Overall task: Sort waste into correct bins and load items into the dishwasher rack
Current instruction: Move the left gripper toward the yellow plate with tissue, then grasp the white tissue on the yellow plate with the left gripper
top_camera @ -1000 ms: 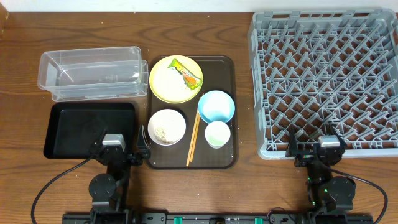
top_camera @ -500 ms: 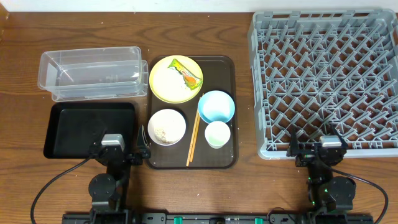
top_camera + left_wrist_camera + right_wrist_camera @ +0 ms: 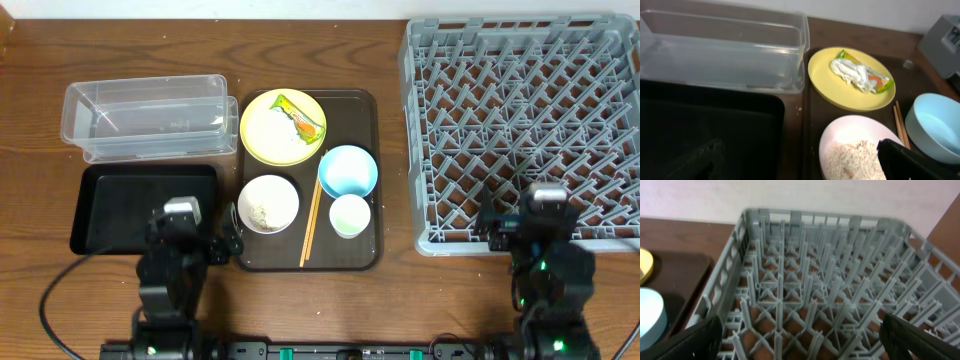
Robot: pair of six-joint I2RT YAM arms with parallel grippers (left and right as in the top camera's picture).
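Observation:
The green-and-orange wrapper [image 3: 302, 119] lies on the yellow plate [image 3: 270, 135] at the back of the brown serving tray [image 3: 362, 252]; it also shows in the left wrist view [image 3: 860, 76]. The white bowl [image 3: 268, 204] holds rice-like crumbs [image 3: 852, 160]. The light blue bowl [image 3: 348, 171], small cup [image 3: 350, 215] and chopsticks [image 3: 311, 222] sit beside it. The clear tub [image 3: 145, 118] and black tray [image 3: 140, 205] are at the left. The grey rack [image 3: 525, 120] is at the right. My left gripper [image 3: 200, 245] is open over the black tray's near edge. My right gripper [image 3: 520, 230] is open at the rack's front edge.
The brown wooden table [image 3: 390, 290] runs along the front. The clear tub looks like two nested tubs. The rack's upright pegs [image 3: 805, 290] fill the right wrist view.
My right arm has risen and shifted slightly away from the table's front edge. No object has moved.

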